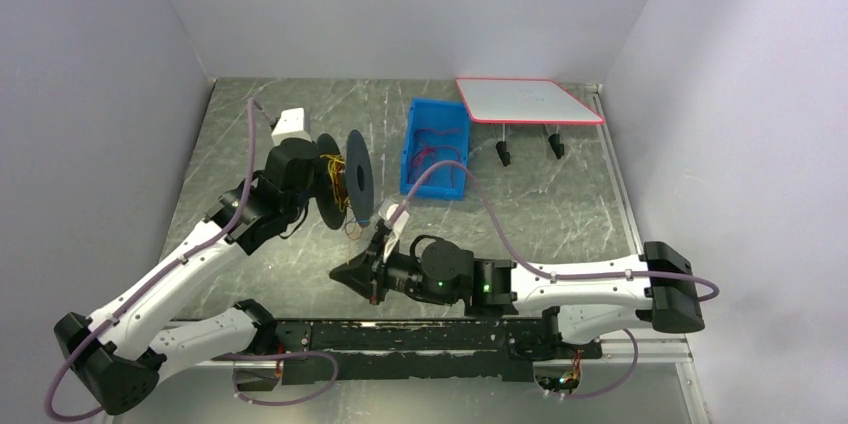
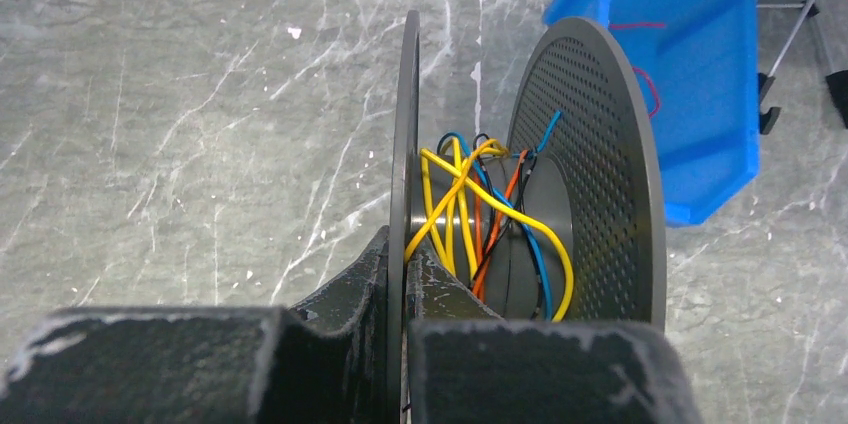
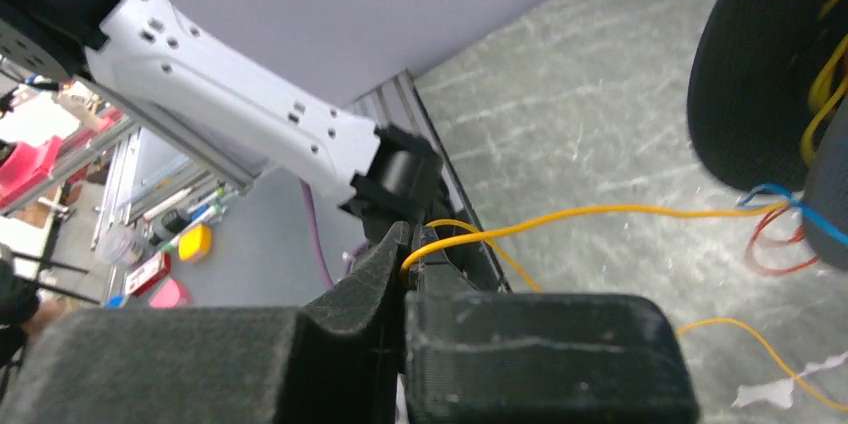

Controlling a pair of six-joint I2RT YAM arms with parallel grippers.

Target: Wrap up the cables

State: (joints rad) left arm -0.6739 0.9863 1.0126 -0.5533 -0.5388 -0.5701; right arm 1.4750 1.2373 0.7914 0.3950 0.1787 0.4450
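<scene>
My right pincer (image 3: pixel 405 266) is pinched tight on a thin yellow cable (image 3: pixel 600 211) running off toward the dark grey perforated spool (image 2: pixel 590 174). My left pincer (image 2: pixel 404 269) clamps one spool flange; yellow, orange and blue cables (image 2: pixel 440 212) tangle round the hub, most ends hidden. Beyond, a blue plastic bin (image 2: pixel 700 74), partly cut off.

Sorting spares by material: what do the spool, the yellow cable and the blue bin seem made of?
The spool: matte dark grey, its disc finely perforated; plastic or metal, I cannot tell. The yellow cable: thin, bending freely, smooth sheath, likely plastic-insulated wire. The blue bin: evenly coloured, slightly glossy moulded walls, probably plastic.
</scene>
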